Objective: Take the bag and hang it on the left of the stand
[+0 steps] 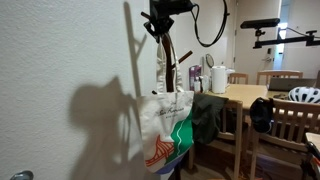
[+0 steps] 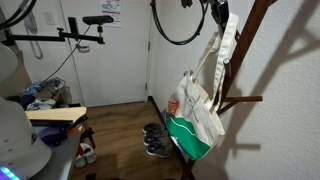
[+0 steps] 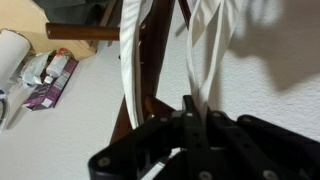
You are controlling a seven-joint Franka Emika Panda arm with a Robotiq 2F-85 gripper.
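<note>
The bag (image 1: 165, 125) is a cream canvas tote with a green and orange print. It hangs in the air against the stand (image 1: 171, 62), a slim dark brown coat tree, in both exterior views. My gripper (image 1: 160, 22) is high up by the stand's top, shut on the bag's long handles. In the wrist view the gripper (image 3: 200, 106) pinches a white handle strap (image 3: 205, 45). A second strap (image 3: 130, 50) runs down alongside the brown pole (image 3: 150, 70). The bag (image 2: 195, 115) dangles beside a short peg (image 2: 243, 100) of the stand (image 2: 248, 55).
A dark green garment (image 1: 206, 115) hangs beside the bag. Behind it are a light wooden table (image 1: 245, 95), chairs (image 1: 292, 125) and a white helmet (image 1: 305, 95). Shoes (image 2: 155, 140) lie on the floor near the stand's foot. The wall is close behind the stand.
</note>
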